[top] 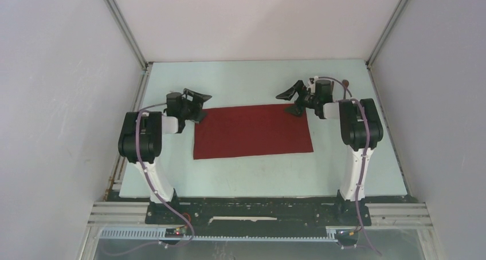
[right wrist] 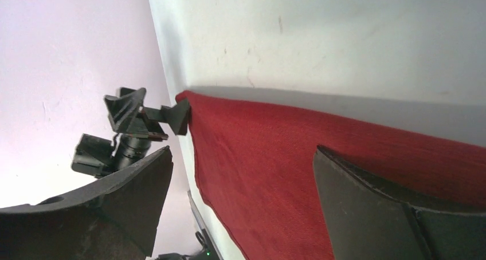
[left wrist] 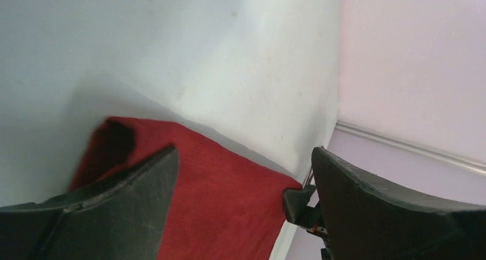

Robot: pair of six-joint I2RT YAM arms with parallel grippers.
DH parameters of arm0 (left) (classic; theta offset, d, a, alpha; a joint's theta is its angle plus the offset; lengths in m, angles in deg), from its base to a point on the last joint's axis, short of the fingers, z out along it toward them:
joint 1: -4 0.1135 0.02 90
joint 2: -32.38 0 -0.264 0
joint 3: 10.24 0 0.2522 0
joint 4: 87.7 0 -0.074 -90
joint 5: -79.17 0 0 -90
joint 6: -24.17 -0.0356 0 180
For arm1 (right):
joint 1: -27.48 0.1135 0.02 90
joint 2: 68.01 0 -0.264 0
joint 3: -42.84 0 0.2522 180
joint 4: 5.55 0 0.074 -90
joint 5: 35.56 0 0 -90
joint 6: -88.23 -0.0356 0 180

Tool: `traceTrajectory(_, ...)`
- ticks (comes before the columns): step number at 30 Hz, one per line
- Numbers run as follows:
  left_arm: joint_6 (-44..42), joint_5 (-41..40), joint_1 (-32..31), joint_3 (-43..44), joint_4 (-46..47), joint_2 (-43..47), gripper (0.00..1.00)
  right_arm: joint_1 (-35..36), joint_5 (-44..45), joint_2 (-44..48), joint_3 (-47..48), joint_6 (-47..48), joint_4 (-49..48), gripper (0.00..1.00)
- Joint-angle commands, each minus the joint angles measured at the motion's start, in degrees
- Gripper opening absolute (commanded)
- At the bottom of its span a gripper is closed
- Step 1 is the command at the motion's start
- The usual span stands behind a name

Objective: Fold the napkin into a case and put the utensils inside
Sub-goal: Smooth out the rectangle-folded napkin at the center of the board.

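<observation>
Folding step in hand as two arms hung over a dark red soft fabric napkin (top: 252,131).

On the pale green table (top: 258,177), the napkin lay flat as a wide oblong, judged only part-folded. At its far corners the black two-finger left gripper (top: 199,106) and right gripper (top: 293,101) stood with jaws spread wide, holding nothing, the cloth edge beneath and between their fingers. The next move seemingly called for pinching those corners and folding again.
</observation>
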State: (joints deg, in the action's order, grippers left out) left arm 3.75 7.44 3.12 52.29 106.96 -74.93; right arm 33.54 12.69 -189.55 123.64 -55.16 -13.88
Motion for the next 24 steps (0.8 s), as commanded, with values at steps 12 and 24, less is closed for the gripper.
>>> traceTrajectory(12, 1.2, -3.9, 6.2, 1.2, 0.6, -5.3, 0.99, -8.6, -1.7, -3.4, 1.2, -0.2, -2.2, 1.00)
traceTrajectory(24, -13.0, -5.8, 2.8, 11.0, -17.8, 6.7, 1.00, -10.0, -1.8, 3.8, 1.7, 0.6, 0.9, 1.00)
